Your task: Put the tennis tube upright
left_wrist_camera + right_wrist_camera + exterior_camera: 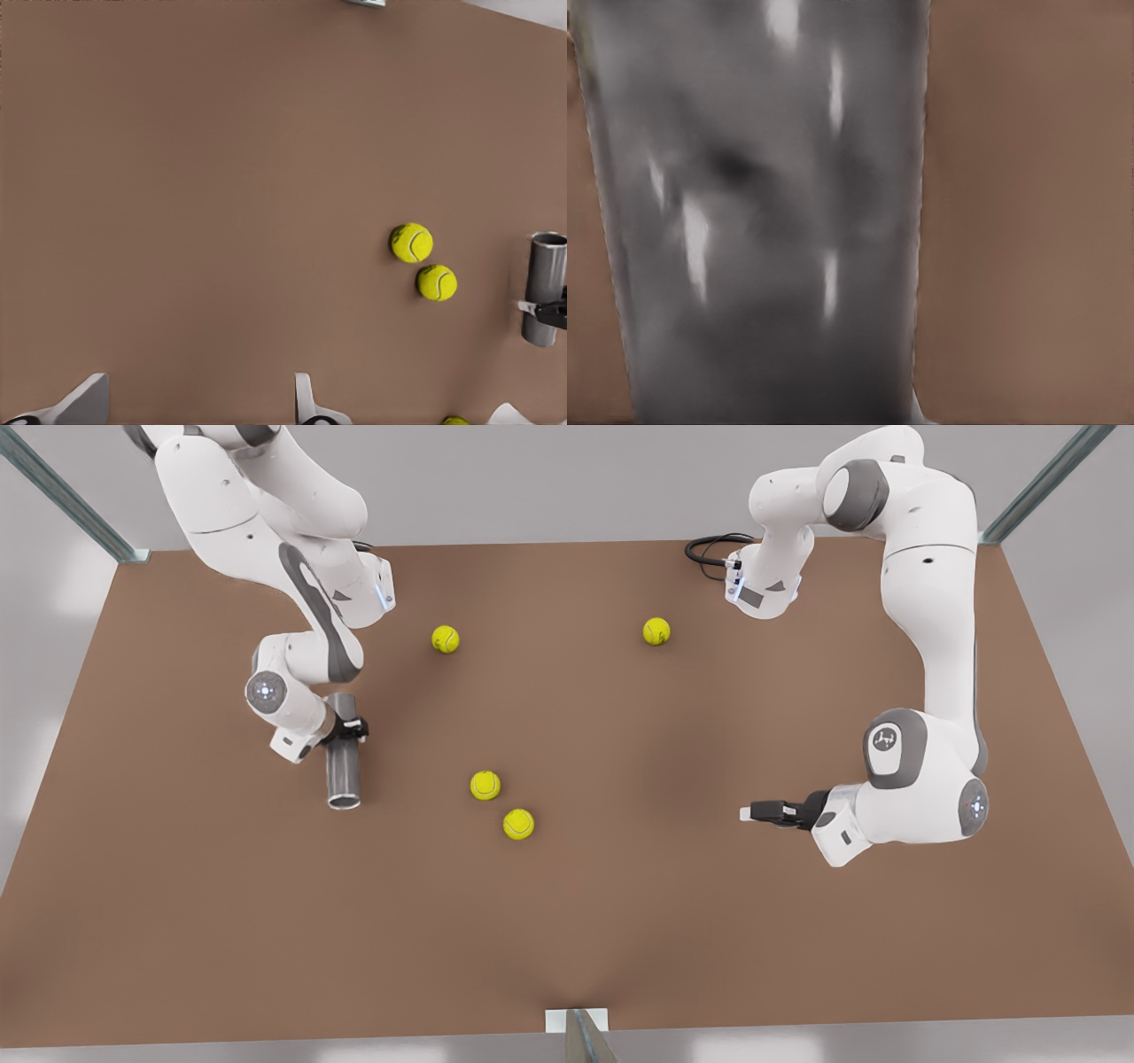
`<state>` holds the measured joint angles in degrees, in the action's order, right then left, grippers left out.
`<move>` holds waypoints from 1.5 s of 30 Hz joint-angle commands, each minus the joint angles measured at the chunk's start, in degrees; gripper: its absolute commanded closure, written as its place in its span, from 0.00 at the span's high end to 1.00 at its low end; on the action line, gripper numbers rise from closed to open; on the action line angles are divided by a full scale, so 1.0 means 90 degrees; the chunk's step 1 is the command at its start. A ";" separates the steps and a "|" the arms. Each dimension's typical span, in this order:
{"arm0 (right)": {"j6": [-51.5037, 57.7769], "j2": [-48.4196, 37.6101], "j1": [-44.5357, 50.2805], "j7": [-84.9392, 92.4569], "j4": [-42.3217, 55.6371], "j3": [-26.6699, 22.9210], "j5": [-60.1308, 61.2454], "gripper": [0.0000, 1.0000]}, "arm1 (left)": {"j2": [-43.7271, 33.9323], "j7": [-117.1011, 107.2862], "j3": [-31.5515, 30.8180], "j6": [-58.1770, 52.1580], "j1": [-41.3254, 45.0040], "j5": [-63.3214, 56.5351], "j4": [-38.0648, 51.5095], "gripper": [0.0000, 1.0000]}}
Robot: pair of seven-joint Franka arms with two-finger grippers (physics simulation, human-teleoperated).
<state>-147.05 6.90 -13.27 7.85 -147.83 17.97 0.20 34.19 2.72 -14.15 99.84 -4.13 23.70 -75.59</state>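
A smooth grey tennis tube (762, 212) is seen close up from the right wrist, its metal streaked with highlights. In the front view the tube (344, 775) is held above the brown table (620, 921), toward the table's left edge, its open end facing the near edge. It is clamped near its far end by the right gripper (347, 729). Two tennis balls (485, 785) lie just beside each other near the table's middle. The left gripper (753, 812) hangs right of the table's middle, fingers (304, 400) spread wide.
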 commanded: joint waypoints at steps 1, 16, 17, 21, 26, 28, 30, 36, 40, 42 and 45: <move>0.0011 -0.0072 0.0000 -0.0003 0.0000 0.0083 -0.0003 0.76 | 0.0000 0.0000 0.0000 0.0000 0.0000 0.0003 0.0000 0.99; 0.0343 0.1753 0.2617 0.3444 0.3574 0.0484 -0.0003 0.77 | 0.0009 0.0000 0.0000 0.0000 -0.0010 0.0022 0.0000 0.99; 0.0362 0.1831 0.2920 0.4000 0.3818 0.0220 -0.0003 0.77 | 0.0019 0.0000 0.0000 0.0000 -0.0010 0.0022 0.0000 0.99; 0.0587 0.2339 0.4716 0.4910 0.4931 -0.1156 -0.0003 0.77 | 0.0009 0.0000 0.0000 -0.0010 -0.0010 0.0022 0.0000 0.99; 0.0655 0.3247 0.6094 0.5124 0.6171 -0.2026 -0.0003 0.77 | 0.0009 0.0000 0.0000 -0.0010 -0.0039 0.0022 0.0000 0.99; 0.0978 0.3599 0.6679 0.5085 0.6758 -0.2416 0.0085 0.77 | 0.0019 0.0010 0.0000 -0.0010 -0.0039 0.0022 0.0000 0.99; 0.0978 0.3697 0.7295 0.4939 0.6777 -0.2826 0.0172 0.77 | 0.0029 0.0010 0.0000 0.0000 -0.0039 0.0022 -0.0010 0.99; 0.0958 0.4312 0.8213 0.4675 0.6953 -0.3696 0.0964 0.77 | 0.0048 0.0029 0.0000 -0.0019 -0.0039 0.0022 0.0000 0.99; 0.0919 0.4615 0.8321 0.4636 0.7109 -0.3852 0.1012 1.00 | 0.0048 0.0029 0.0000 -0.0019 -0.0049 0.0022 0.0000 0.99; 0.0929 0.4605 0.8321 0.4626 0.7177 -0.3852 0.1012 1.00 | 0.0058 0.0039 0.0000 -0.0019 -0.0049 0.0032 -0.0010 0.99; 0.0968 0.4537 0.8321 0.4626 0.7236 -0.3852 0.1110 1.00 | 0.0058 0.0039 0.0000 -0.0010 -0.0049 0.0032 -0.0010 0.99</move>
<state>-138.21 47.40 61.57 49.48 -82.71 -16.78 10.50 34.67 3.08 -14.15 99.67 -4.57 23.97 -75.67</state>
